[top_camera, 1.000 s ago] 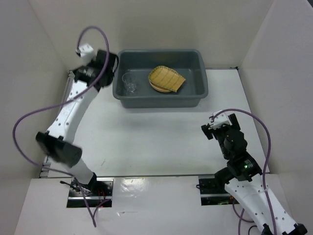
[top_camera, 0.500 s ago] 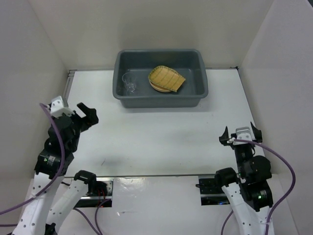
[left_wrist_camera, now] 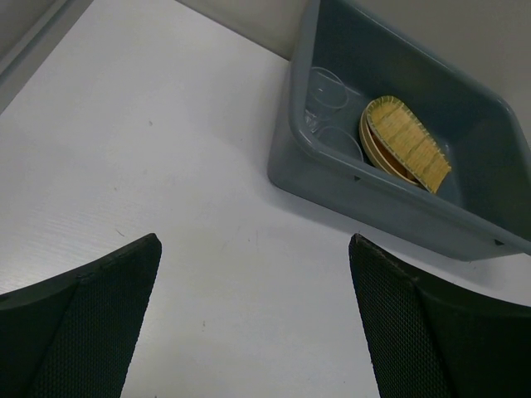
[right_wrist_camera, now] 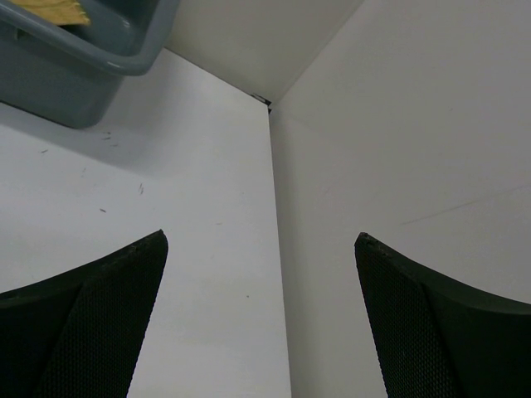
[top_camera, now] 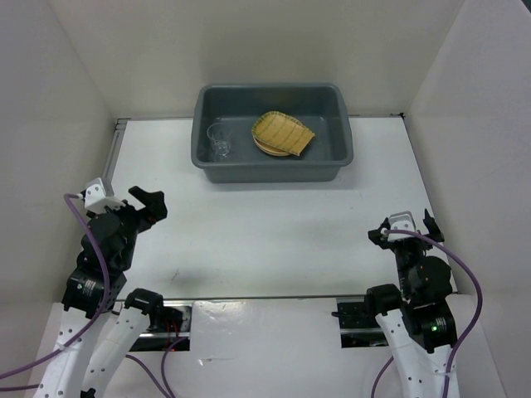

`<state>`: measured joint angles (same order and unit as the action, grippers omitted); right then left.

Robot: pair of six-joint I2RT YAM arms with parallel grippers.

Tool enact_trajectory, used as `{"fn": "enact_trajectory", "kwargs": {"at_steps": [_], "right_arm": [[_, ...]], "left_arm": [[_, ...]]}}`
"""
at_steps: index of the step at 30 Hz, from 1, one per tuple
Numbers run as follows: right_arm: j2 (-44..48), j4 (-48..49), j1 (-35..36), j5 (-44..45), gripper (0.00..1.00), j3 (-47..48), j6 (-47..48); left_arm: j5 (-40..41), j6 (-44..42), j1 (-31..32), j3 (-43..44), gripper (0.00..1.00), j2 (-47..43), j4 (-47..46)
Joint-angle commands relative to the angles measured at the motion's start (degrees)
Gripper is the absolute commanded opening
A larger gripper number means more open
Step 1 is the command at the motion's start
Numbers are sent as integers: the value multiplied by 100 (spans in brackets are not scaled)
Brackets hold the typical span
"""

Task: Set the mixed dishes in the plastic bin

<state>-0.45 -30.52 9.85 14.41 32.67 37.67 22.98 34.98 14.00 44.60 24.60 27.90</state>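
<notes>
Yellow ribbed tray (top_camera: pixel 284 133) and clear glass cup (top_camera: pixel 219 141) lie in the dark grey plastic bin (top_camera: pixel 274 172). Park left hand (left_wrist_camera: pixel 253 240) and right hand (right_wrist_camera: pixel 261 236), both spread wide and empty, away from it.

White left arm (top_camera: pixel 104 249) and right arm (top_camera: pixel 423 290), black joints, looping purple cables (top_camera: pixel 477 292), black mesh-textured jaws.

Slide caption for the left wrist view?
Open left gripper faces the grey bin holding bamboo tray, plates and glass cups.

left hand (left_wrist_camera: pixel 253 242): spread wide | right hand (right_wrist_camera: pixel 261 239): spread wide
</notes>
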Motion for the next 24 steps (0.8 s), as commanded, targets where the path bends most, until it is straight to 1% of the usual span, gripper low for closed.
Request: {"fn": "enact_trajectory", "kwargs": {"at_steps": [1, 3, 7, 10, 11, 14, 16, 18, 24], "right_arm": [[440, -682, -255, -713, 98, 126, 293], [440, -683, -255, -555, 98, -102, 355], [440, -683, -255, 121, 98, -348, 425], [440, -858, -255, 491, 98, -349, 425], [440, -1015, -255, 744, 98, -349, 425], [440, -1263, -308, 1158, 98, -217, 259], [440, -1359, -308, 1239, 98, -25, -5], [388, -1483, -457, 1301, 98, 186, -145], [327, -1966, -975, 1240, 98, 354, 21]], "left_arm": [[128, 324, -29, 102, 100, -562, 136], [128, 325, -29, 102, 100, -701, 198], [180, 387, -29, 102, 100, -947, 409], [180, 387, -29, 102, 100, -948, 523], [180, 387, -29, 102, 100, -948, 523], [128, 282, -29, 102, 100, -808, 523], [128, 281, -29, 102, 100, -685, 419], [128, 281, -29, 32, 100, -632, 357], [-92, 281, -29, -241, 100, -448, 23]]}}
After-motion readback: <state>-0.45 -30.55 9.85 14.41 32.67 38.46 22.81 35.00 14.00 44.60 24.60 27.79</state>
